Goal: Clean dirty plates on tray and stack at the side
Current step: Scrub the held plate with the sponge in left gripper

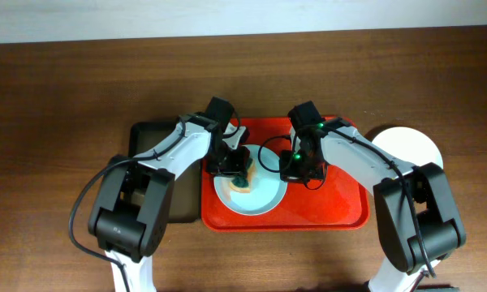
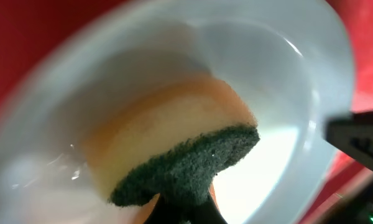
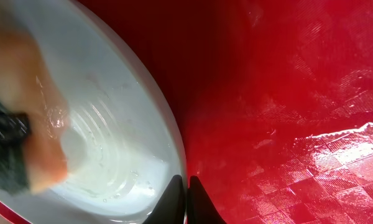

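You're mid-scrub: left gripper (image 1: 237, 173) clamps the sponge (image 2: 174, 146) on the plate (image 1: 264, 199), right gripper (image 3: 181, 200) pinches its rim; a finished plate (image 1: 406, 146) lies beyond.

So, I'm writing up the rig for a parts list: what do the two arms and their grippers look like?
Both the left arm and the right arm have smooth white link shells between bulky black joint housings. Thin black cables loop alongside each. The wrist ends are black, with small green lights glowing on the right one. The jaws are slim and black.
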